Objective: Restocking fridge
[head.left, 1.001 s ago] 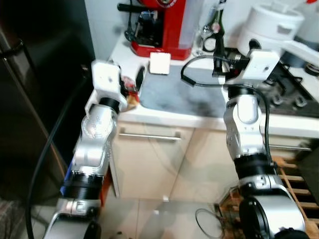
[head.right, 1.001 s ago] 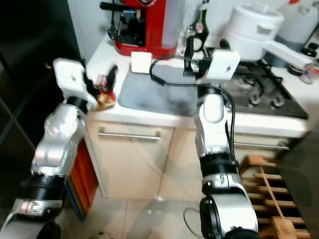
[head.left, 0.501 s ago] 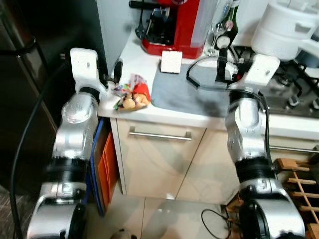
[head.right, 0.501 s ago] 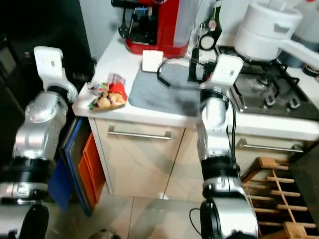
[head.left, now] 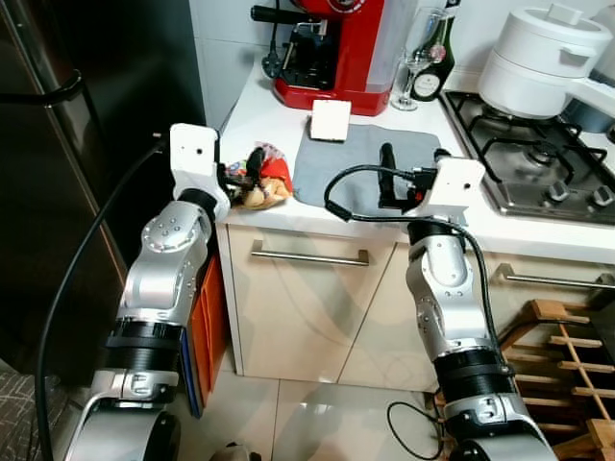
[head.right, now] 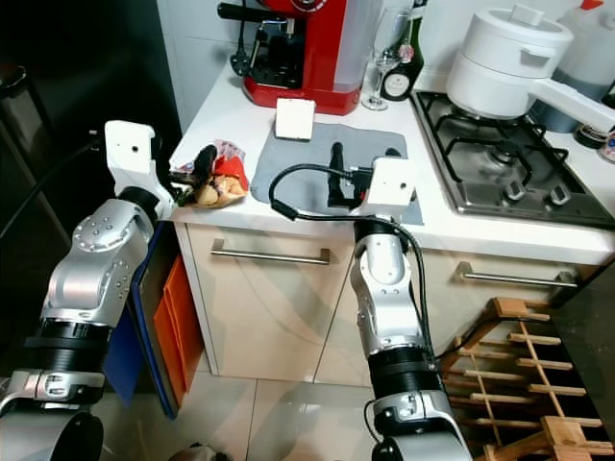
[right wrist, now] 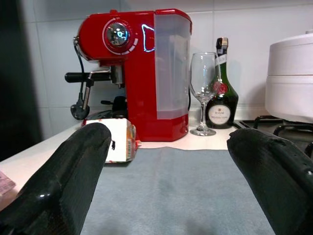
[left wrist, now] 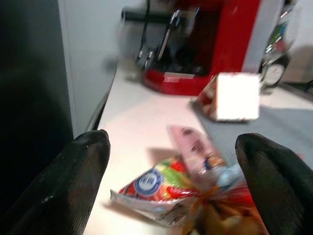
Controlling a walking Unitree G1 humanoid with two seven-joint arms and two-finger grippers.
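Note:
A colourful snack bag [head.left: 269, 184] lies at the front left corner of the white counter [head.left: 252, 108], beside the dark fridge [head.left: 86, 144]. My left gripper [head.left: 240, 171] is open at the bag's left end, and in the left wrist view the bag [left wrist: 190, 196] sits low between its spread fingers [left wrist: 78, 166]. A small white carton [head.left: 330, 120] stands at the back edge of a grey mat [head.left: 360, 158]. My right gripper [head.left: 389, 173] is open and empty over the mat's front part, pointing towards the espresso machine.
A red espresso machine [head.left: 332, 48], a wine glass [head.left: 415, 67] and a green bottle [head.left: 442, 62] line the back wall. A white pot [head.left: 543, 53] sits on the gas hob [head.left: 538, 154]. Below are a handled drawer [head.left: 307, 256], an orange bag [head.left: 202, 307] and a wooden rack [head.left: 577, 365].
The camera has shifted. My left gripper has come in from the counter's left edge to the snack bag. My right gripper has drawn back from near the wine glass to the mat's front.

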